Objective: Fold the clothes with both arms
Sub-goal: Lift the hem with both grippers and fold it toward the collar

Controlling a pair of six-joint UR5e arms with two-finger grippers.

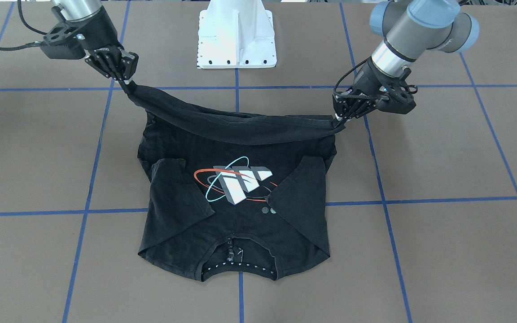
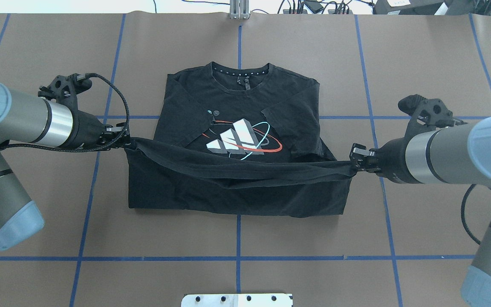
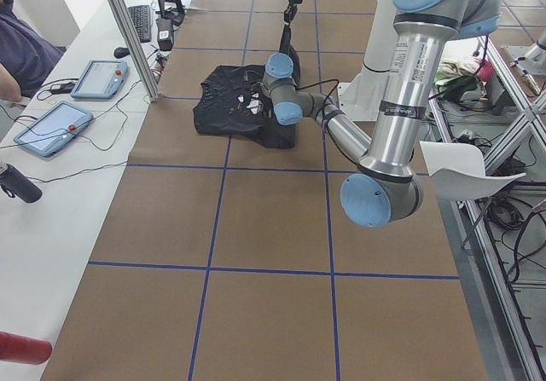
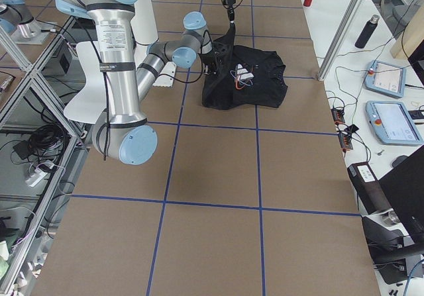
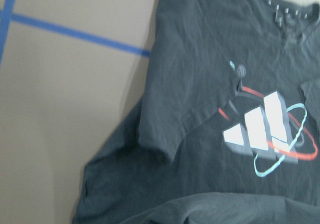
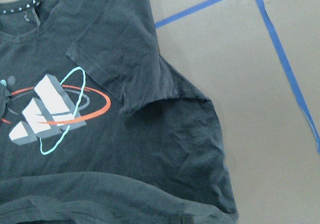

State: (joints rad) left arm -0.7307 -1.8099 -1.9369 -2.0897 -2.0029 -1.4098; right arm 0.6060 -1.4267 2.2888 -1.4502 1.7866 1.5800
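Covering the table (image 2: 58, 204): brown paper, blue tape grid (image 2: 238, 232) | tablets (image 3: 100, 78) on side bench (image 3: 51, 193) | T-shirt (image 2: 186, 94) flat at centre, collar far, near hem raised | left gripper (image 2: 127, 143) clamps its left corner, right gripper (image 2: 353, 164) its right | paper shows wide around shirt edges.
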